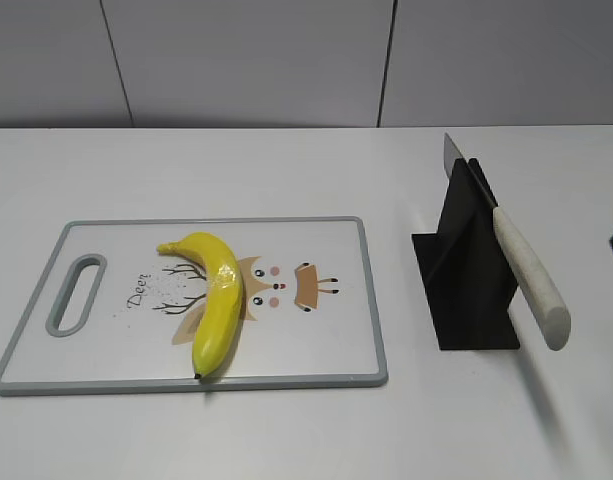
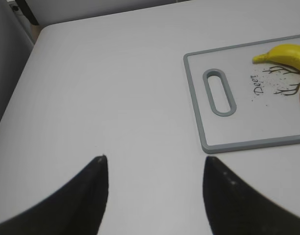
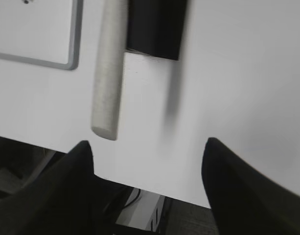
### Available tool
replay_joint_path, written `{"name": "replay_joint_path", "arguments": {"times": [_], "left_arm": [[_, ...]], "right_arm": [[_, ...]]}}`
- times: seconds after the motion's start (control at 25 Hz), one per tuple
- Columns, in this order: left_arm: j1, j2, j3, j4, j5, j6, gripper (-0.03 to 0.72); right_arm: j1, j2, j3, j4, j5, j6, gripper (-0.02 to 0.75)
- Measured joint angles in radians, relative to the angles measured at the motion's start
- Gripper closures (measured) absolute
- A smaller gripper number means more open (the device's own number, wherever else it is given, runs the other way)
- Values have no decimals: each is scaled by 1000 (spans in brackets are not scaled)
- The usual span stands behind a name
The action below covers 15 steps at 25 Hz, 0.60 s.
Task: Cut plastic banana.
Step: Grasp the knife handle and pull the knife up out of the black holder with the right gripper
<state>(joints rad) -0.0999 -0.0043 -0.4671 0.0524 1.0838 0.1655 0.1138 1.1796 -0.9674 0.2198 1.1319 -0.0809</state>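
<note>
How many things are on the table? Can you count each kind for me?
Plastic banana: 1
Cutting board: 1
Knife: 1
Black knife stand: 1
Total: 4 things on the white table.

Glossy yellow plastic banana (image 1: 214, 305), smooth white cutting board (image 1: 326, 350), matt black knife stand (image 1: 466, 270), seemingly rough-textured knife handle (image 1: 531, 275).
</note>
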Motion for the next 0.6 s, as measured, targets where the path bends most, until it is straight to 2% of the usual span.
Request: {"name": "replay_joint_path", "arguments": {"times": [0.28, 0.48, 0.6], "left_arm": [[0, 0, 0, 0, 0, 0, 123], [0, 0, 0, 0, 0, 0, 123], [0, 0, 0, 1, 0, 0, 123]], "right_arm": [[198, 174, -135, -28, 9, 62, 216], [282, 247, -150, -128, -22, 194, 216], [304, 300, -150, -155, -29, 246, 218]]}}
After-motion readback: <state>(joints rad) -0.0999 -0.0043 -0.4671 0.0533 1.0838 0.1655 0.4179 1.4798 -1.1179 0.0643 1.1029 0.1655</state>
